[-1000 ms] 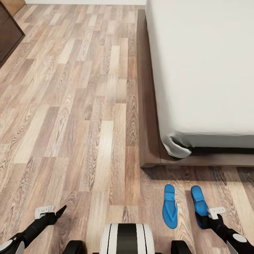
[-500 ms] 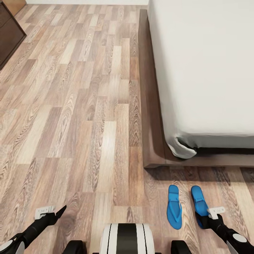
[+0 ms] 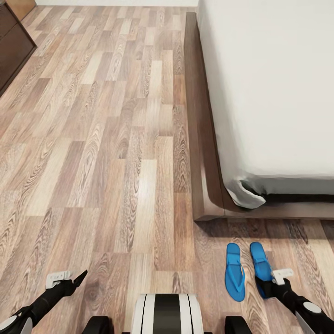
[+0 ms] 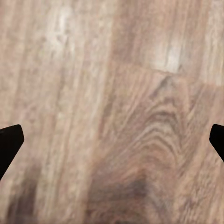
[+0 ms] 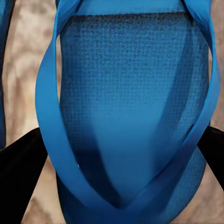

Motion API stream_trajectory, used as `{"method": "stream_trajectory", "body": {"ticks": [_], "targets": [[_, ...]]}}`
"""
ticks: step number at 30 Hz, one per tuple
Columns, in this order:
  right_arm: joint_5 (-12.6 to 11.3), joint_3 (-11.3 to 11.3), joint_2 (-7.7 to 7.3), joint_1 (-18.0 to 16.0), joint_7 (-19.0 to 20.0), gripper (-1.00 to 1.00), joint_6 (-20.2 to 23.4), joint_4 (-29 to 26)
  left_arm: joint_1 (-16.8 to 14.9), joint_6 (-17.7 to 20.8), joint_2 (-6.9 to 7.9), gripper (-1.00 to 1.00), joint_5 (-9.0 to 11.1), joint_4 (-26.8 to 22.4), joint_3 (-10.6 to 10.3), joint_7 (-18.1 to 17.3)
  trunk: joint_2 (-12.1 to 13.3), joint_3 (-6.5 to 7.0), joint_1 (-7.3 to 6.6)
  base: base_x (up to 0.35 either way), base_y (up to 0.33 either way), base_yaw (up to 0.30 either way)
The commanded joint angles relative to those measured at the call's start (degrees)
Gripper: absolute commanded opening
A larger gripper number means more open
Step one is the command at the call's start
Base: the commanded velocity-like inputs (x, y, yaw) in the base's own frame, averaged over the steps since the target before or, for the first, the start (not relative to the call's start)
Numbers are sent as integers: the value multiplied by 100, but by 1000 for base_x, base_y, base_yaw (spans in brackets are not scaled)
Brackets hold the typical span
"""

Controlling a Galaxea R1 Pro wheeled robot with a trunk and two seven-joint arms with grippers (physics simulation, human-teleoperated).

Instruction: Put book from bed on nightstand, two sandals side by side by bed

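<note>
Two blue sandals are on the plank floor just off the bed's [image 3: 273,93] foot corner. The left sandal [image 3: 235,272] lies flat and free. My right gripper [image 3: 272,285] is shut on the right sandal [image 3: 260,266], gripping its sides. In the right wrist view this sandal [image 5: 126,107] sits between the two dark fingertips [image 5: 21,163], which touch its edges. At the lower left, my left gripper [image 3: 74,278] is open over bare floor, with its tips wide apart in the left wrist view [image 4: 112,144]. The book and the nightstand are out of view.
The bed's dark wooden base [image 3: 204,162] juts out past the mattress along its side and foot. A dark-brown drawer cabinet [image 3: 11,46] stands at the far left. Wood floor [image 3: 106,139] stretches between them. My own base [image 3: 167,313] shows at the bottom.
The view has shifted, so bed and left sandal slid right in the picture. The right sandal stayed with my right gripper and now sits closer to the left sandal.
</note>
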Motion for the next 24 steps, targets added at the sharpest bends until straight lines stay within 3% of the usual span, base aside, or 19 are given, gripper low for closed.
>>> {"method": "stream_trajectory", "body": {"ticks": [1, 3, 6, 13, 24], "targets": [[-59, 35, -8, -2, 10, -100, 194, -83, -3, -5, 0, 100, 21, 6, 9, -29, -1, -3, -1, 0, 0, 0], [-58, 31, -11, -1, 10, -100, 588, -242, -3, -5, -1, 100, 21, 6, 9, -29, -1, -3, -1, 0, 0, 0], [-57, 21, -11, -2, 10, -100, 786, -317, -3, -5, -1, 100, 21, 6, 9, -29, -1, -3, -1, 0, 0, 0], [-57, -5, -8, -2, -352, -100, 831, -336, -3, -5, 1, 100, 21, 6, 9, -29, -1, -3, -1, 0, 0, 0], [-57, -16, -7, 0, -403, -100, 841, -339, -3, -5, 1, 100, 21, 6, 9, -29, -1, -3, -1, 0, 0, 0]]}}
